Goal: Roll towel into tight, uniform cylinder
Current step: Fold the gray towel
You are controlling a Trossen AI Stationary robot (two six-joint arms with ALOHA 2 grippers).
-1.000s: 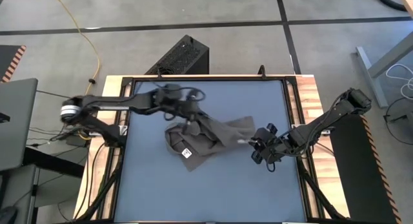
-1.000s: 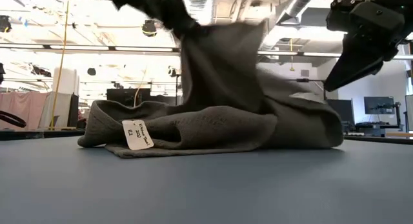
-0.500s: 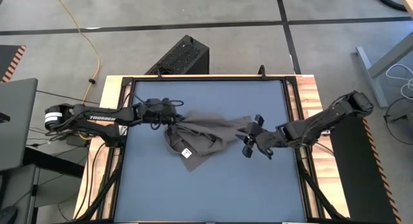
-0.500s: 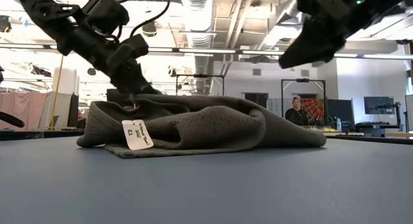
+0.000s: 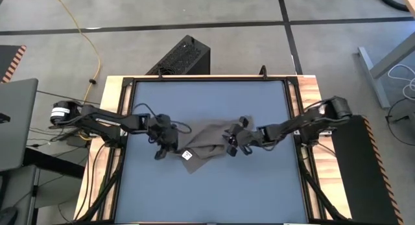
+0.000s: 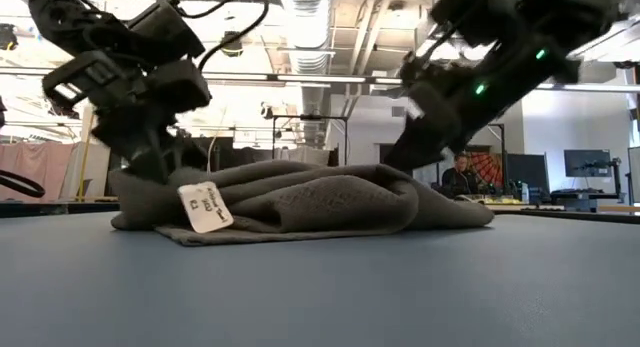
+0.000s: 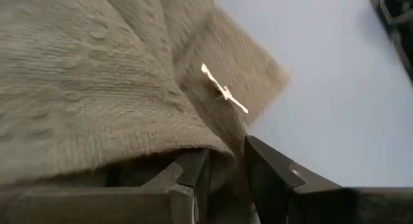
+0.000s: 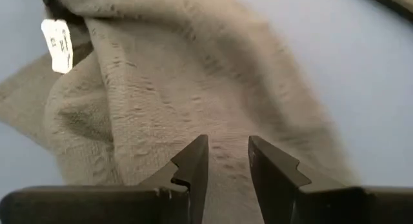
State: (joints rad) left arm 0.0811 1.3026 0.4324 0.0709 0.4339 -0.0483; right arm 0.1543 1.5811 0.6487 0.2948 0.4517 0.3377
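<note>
**— Booth:** Left gripper (image 5: 163, 142) is low at the towel's (image 5: 206, 141) left end, and in its wrist view we see the two fingers (image 7: 271, 169) set a little apart with a fold of cloth pushed in between them. Whether that counts as a grip, we can't tell.

**— Partner:** And the right gripper (image 5: 231, 139) is over the towel's right half, fingers (image 8: 274, 166) parted with a narrow gap, hovering just above the pile and clamped on nothing that we can see.

**— Booth:** So where are we in the job? We read this as the gathering stage. No cylinder yet: the towel sits as a loose, lumpy heap near the middle of the tabletop (image 5: 207, 192), a touch toward the front.

**— Partner:** Its long axis runs left to right between the two arms, the white tag (image 6: 204, 207) down at the left front corner, the right end tapering flat.

**— Booth:** Next move, we'd say, calls for flattening it out, squaring an edge, then both grippers taking that edge evenly before any rolling starts.
</note>
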